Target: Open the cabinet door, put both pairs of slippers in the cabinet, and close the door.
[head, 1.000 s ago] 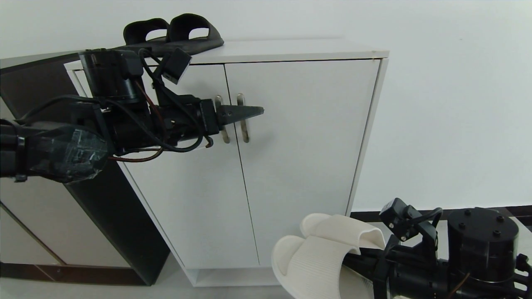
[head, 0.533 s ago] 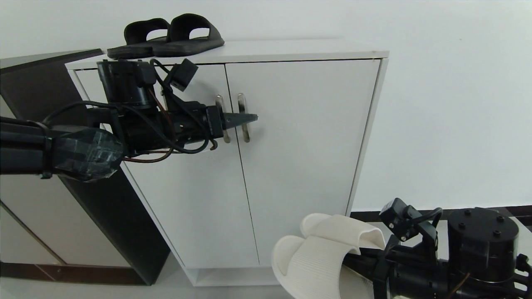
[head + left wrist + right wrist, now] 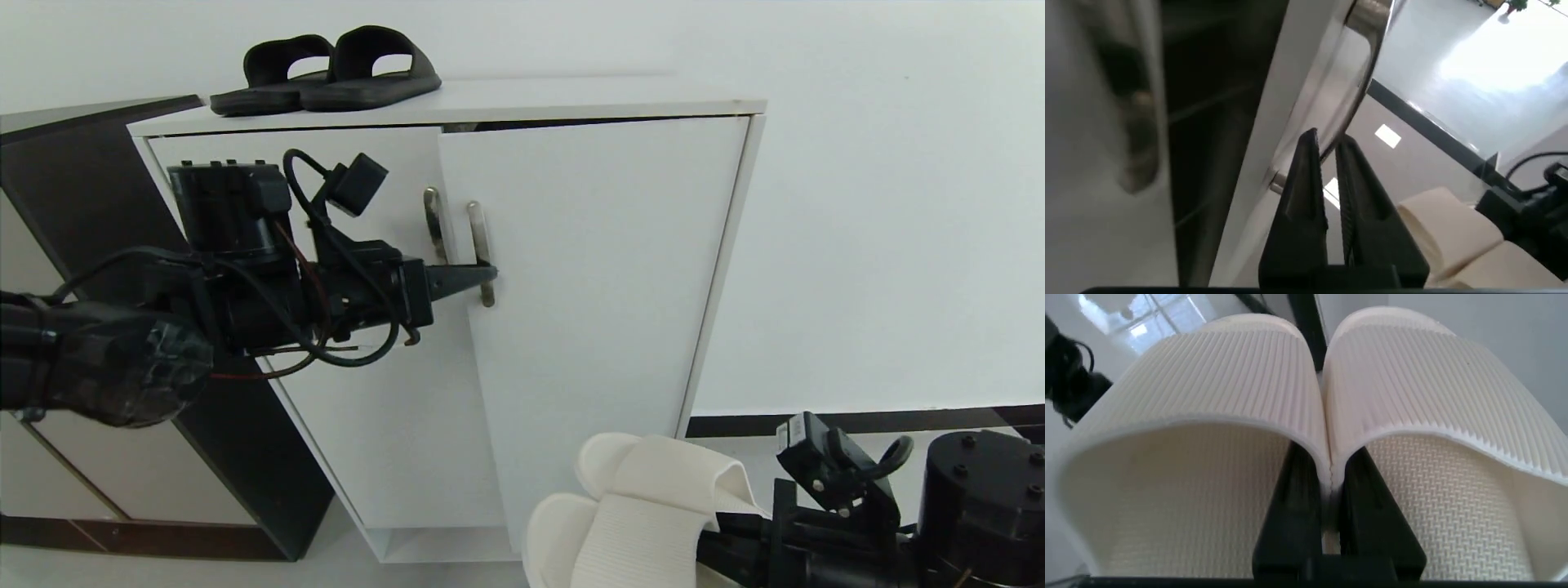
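Head view, cabinet door [image 3: 588, 327] ajar, black slippers [image 3: 326, 69] on top

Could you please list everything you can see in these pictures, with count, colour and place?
cabinet: one, white, against the wall; right door ajar, left door shut
handles: two, metal, side by side where the doors meet
black slippers: one pair, black, on the cabinet top, left end
white slippers: one pair, white, low in front of the cabinet, held by the right claw
dark panel: one, black, left of the cabinet
wall: one, white, behind the cabinet
left claw: one, black, shut on the right handle
right claw: one, black, shut on the white slippers' straps
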{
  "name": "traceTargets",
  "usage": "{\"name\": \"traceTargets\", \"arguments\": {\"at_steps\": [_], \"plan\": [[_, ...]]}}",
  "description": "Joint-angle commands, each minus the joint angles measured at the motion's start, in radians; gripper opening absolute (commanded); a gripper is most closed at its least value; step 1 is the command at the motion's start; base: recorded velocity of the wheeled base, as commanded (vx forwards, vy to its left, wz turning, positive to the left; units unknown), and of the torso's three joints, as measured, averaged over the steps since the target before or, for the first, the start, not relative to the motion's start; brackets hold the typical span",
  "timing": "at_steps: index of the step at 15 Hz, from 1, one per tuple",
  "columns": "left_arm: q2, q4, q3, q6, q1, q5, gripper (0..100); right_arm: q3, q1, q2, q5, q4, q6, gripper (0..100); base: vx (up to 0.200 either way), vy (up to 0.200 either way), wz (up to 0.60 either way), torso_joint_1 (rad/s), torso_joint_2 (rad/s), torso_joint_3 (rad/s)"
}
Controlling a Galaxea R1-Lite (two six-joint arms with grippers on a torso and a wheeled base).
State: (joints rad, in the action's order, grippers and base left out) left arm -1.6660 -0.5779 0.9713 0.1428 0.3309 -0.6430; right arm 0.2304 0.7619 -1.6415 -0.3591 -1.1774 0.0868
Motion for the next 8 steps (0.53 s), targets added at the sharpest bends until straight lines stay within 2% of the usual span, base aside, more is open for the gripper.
{"name": "traceTargets", "arguments": {"at_steps": [1,4,6,8], "plan": [[0.166,-0.046,-0.146,0.001,0.071,0.045,0,-0.034,0.0,0.006,-0.014,-0.01,-0.025,0,0.0,0.0,0.0,0.0,0.0,0.0],[0.249,-0.043,-0.187,0.004,0.099,0.1,0,-0.04,0.0,0.006,-0.018,-0.008,-0.035,0,0.0,0.0,0.0,0.0,0.0,0.0],[0.272,-0.045,-0.215,0.017,0.099,0.112,0,-0.04,0.0,0.003,-0.017,-0.008,-0.035,0,0.0,0.0,0.0,0.0,0.0,0.0],[0.347,-0.045,-0.287,0.017,0.097,0.114,0,-0.042,0.0,0.002,-0.017,-0.008,-0.035,0,0.0,0.0,0.0,0.0,0.0,0.0]]}}
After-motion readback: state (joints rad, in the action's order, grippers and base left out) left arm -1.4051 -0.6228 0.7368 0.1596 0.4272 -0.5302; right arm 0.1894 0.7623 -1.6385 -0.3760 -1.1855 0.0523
